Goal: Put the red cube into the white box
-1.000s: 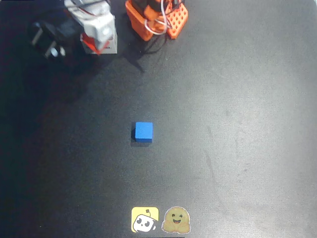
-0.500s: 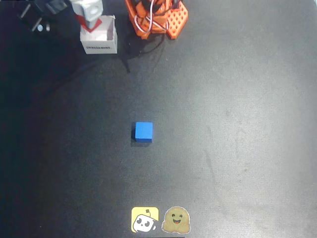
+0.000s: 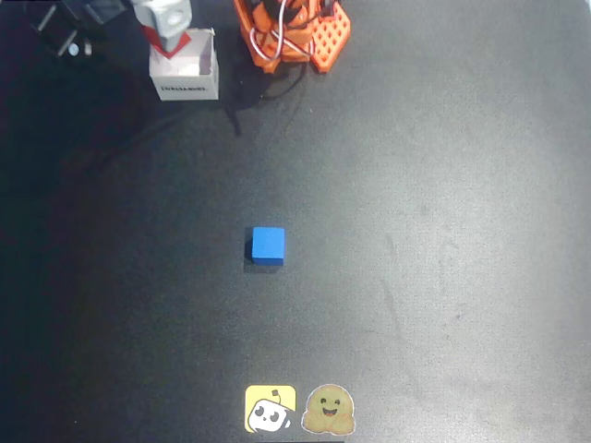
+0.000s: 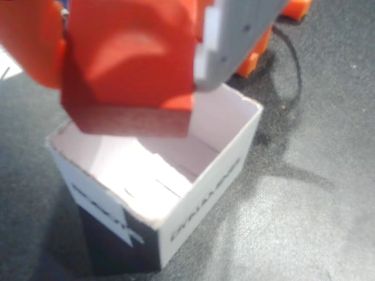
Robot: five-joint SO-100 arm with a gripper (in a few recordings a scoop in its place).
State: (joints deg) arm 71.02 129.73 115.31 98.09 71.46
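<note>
The gripper (image 4: pixel 132 70) is clenching the red cube (image 4: pixel 129 64) directly above the open white box (image 4: pixel 199 193). The box is sitting at eleven o'clock of the blue cube (image 3: pixel 268 245) on the black table (image 3: pixel 443 231).

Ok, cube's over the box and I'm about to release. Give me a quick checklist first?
1. red cube held between the fingers of the gripper: ok.
2. Cube above the opening of the white box, wrist view: ok.
3. Box interior free of other things: ok, the visible floor is bare.
4. Box upright on the table: ok.
5. blue cube well away from the box, mid-table in the overhead view: ok.
6. Cube centred over the opening: cannot tell; it sits toward the far wall.
</note>
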